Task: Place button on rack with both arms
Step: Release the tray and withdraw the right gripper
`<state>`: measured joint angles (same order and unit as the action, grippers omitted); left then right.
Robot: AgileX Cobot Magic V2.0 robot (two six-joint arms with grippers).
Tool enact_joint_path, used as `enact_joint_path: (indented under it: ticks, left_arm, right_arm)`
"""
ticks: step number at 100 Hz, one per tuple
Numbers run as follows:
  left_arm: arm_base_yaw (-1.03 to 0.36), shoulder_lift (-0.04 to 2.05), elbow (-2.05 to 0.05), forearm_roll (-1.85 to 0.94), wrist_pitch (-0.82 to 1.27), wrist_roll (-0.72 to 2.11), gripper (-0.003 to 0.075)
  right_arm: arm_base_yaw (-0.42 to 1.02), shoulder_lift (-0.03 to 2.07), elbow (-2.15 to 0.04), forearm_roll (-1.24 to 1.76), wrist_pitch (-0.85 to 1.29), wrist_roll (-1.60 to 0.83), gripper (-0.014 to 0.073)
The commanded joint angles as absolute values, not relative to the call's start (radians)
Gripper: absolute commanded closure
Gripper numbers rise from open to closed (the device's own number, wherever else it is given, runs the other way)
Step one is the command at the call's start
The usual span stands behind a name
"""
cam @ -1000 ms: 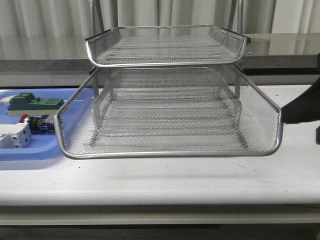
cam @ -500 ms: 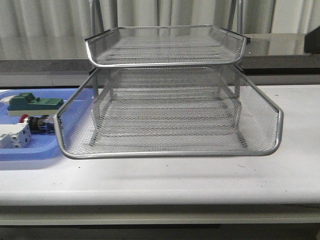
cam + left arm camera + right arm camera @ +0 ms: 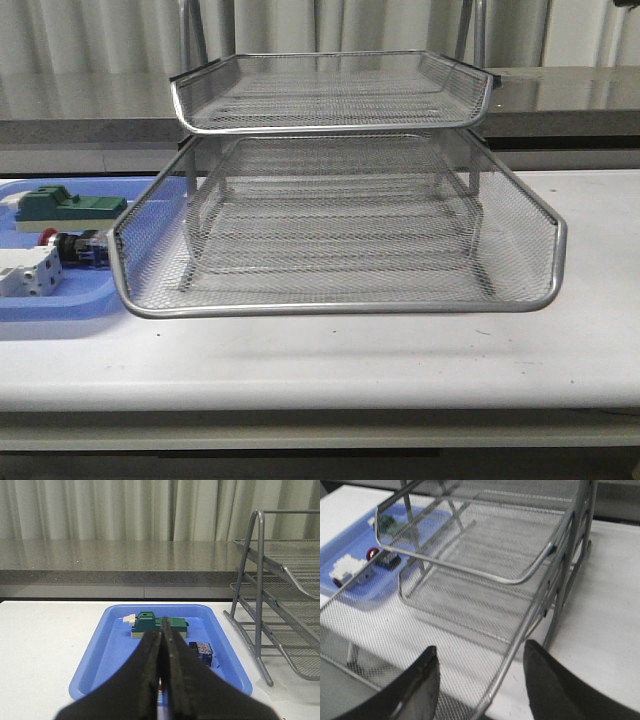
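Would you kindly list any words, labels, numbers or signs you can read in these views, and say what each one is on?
No text can be read in any view.
Button: a blue patch on its body, perhaps a label, too small and blurred to read.
Green block: no markings legible.
White switch: no markings legible.
Rack, blue tray and table: no markings visible.

Front level; wrists flank rack [image 3: 340, 220], shared.

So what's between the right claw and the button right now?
In the right wrist view, the part-open right claw hovers to the right of the rack; its wire-mesh trays lie between it and the button, which sits in the blue tray.
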<state>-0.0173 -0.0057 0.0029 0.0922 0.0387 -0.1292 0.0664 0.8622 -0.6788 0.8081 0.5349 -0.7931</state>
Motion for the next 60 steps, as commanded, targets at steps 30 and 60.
enact_joint_path:
  ticks: [30,60]
  left_arm:
    - [-0.015,-0.036,0.044,0.083,-0.032,-0.140,0.0740]
    - [-0.015,-0.036,0.044,0.083,-0.032,-0.140,0.0740]
  right_arm:
    - [0.063,0.765,-0.834,0.047,0.783,-0.126,0.0204]
    - [0.063,0.566,-0.834,-0.035,0.915,-0.063,0.0266]
